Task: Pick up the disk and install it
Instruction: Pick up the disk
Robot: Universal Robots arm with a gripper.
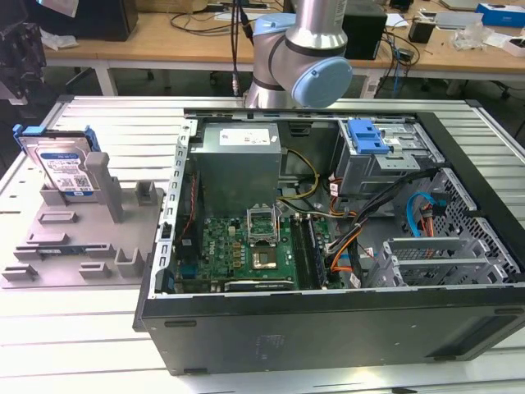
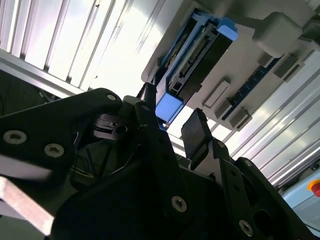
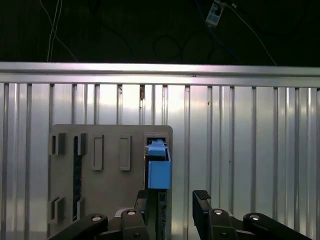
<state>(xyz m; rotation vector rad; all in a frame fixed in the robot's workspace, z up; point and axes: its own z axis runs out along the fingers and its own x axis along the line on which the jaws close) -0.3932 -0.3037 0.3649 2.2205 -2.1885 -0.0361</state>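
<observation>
**While the disk stands in the grey holder block, the gripper is seen open and empty**

When the exterior view is taken first, the disk is found standing on edge, label outward, in a slot of the grey holder block. The block is laid on the slatted table at nine o'clock from the open computer case, toward the exterior view's left. The robot arm is seen at twelve o'clock from the case.

In the first wrist view, the fingers are seen parted, with nothing gripped. The disk is viewed edge-on beyond them. Its blue frame is lined up with the gap, nearer one finger than the other. The grey holder block is spread beside it.

In the second wrist view, the gripper is likewise shown open and empty. A blue tab of the disk is framed between the two fingertips, and the disk's dark edge is seated in the grey holder block.
</observation>
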